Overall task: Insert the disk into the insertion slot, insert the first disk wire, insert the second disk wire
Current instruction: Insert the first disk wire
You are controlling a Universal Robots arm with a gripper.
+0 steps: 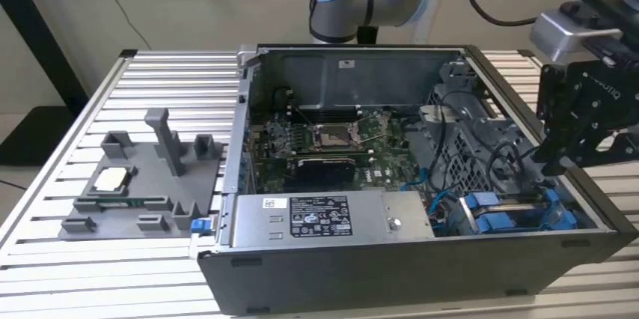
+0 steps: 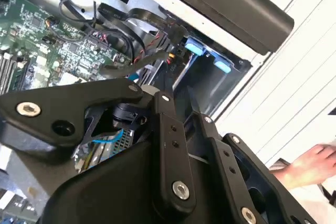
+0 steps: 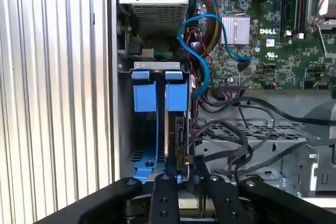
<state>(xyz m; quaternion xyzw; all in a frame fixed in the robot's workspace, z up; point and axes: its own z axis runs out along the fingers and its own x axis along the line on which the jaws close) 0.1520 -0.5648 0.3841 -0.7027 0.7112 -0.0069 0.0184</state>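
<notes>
Disk (image 3: 170, 135), blue-framed, stands edge-on in the insertion slot (image 3: 157, 66); whether the tool (image 3: 185, 174) grips anything, I cannot tell.

Table: a slatted metal surface (image 1: 160, 72) is seen under everything in the exterior view.
Computer case: a dark tower (image 1: 399, 274) is laid on its side, with the side panel off.
Motherboard: a green board (image 1: 379, 139) is mounted on the case floor.
CPU socket: a square socket (image 1: 331, 136) is set near the board's middle.
Power-supply box: a grey labelled box (image 1: 330, 218) is fitted along the case's near wall.
Fixture: a grey moulded block (image 1: 140, 184) with upright posts is placed on the table at the exterior view's left, just beside the case.
Cables: a blue cable (image 3: 202, 61) is looped over the board's edge, and black cables (image 3: 231, 140) are draped over a perforated metal cage (image 3: 262, 129).
</notes>
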